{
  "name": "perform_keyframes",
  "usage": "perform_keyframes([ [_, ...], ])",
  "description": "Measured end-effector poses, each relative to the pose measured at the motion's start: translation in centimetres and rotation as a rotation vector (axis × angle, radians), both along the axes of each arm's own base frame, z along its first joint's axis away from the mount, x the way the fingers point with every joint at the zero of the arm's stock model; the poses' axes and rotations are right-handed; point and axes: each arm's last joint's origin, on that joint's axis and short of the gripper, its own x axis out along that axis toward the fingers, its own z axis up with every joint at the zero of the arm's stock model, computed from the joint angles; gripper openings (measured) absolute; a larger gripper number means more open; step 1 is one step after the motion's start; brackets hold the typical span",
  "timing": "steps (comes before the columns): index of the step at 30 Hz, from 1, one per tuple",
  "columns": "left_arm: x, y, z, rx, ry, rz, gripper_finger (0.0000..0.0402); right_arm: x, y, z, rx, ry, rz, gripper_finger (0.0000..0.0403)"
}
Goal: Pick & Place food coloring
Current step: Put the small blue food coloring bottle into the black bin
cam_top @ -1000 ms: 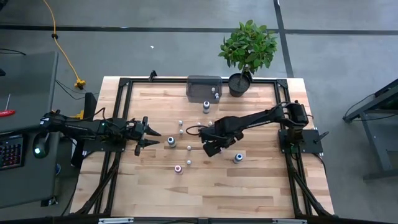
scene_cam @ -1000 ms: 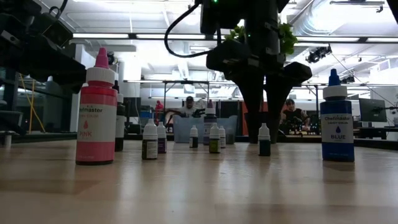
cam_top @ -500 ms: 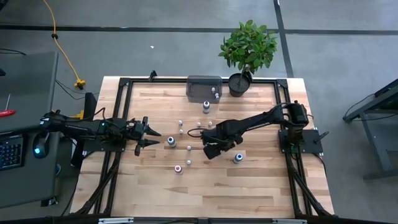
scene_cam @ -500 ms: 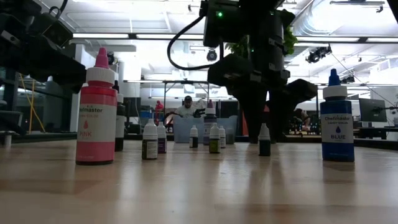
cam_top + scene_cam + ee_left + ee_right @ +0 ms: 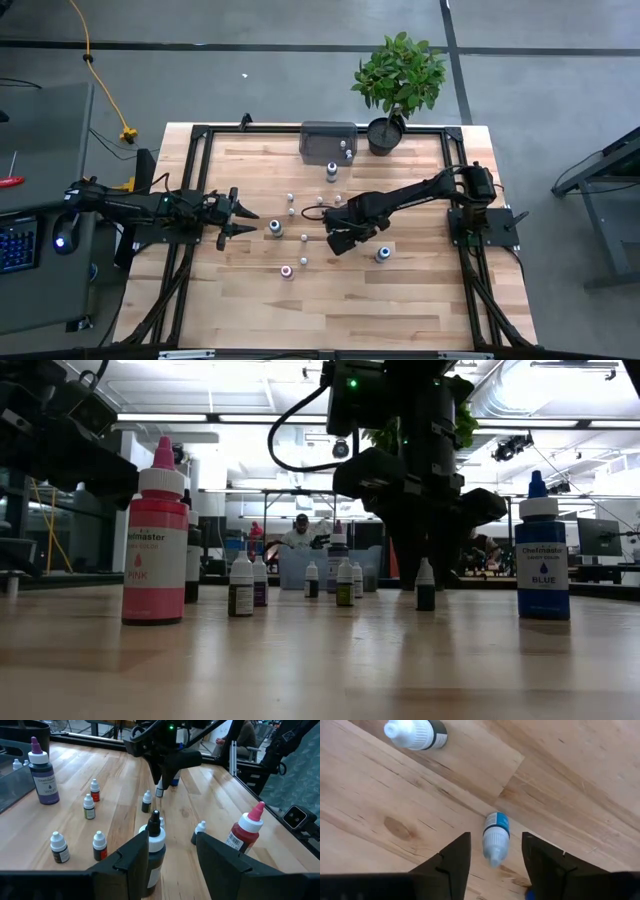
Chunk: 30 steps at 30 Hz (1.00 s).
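Judging by the layout, we had barely begun: two tiny white-capped bottles (image 5: 346,148) sat in the grey rectangular tray (image 5: 318,133) at the table's far edge, the rest scattered mid-table. Our right gripper (image 5: 335,243) hung with fingers apart around a small blue-banded bottle (image 5: 495,832), not yet clamped, while our left gripper (image 5: 247,220) waited open near the left edge.

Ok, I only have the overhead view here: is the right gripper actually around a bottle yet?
Observer: Yes. Its wrist camera shows a small bottle standing between the fingers of the right gripper, with a gap on each side.
Operator: Which colour is it?
Observer: Its label has a blue band under a white cap.
Operator: And the left gripper?
Observer: The left gripper is open, with a black-tipped bottle just ahead of it.
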Motion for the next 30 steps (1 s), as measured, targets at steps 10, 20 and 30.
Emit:
perform_keyframes([
  [10,0.0,0.0,0.0,0.0,0.0,0.0,0.0163,0.07,0.01,0.01,-0.002,-0.01,0.012,0.0103],
  [20,0.0,0.0,0.0,0.0,0.0,0.0,0.0163,0.08,-0.01,0.03,-0.008,-0.013,0.026,0.0055],
  [30,0.0,0.0,0.0,0.0,0.0,0.001,0.0163,0.21,0.11,0.35,-0.01,-0.019,0.047,0.0053],
])
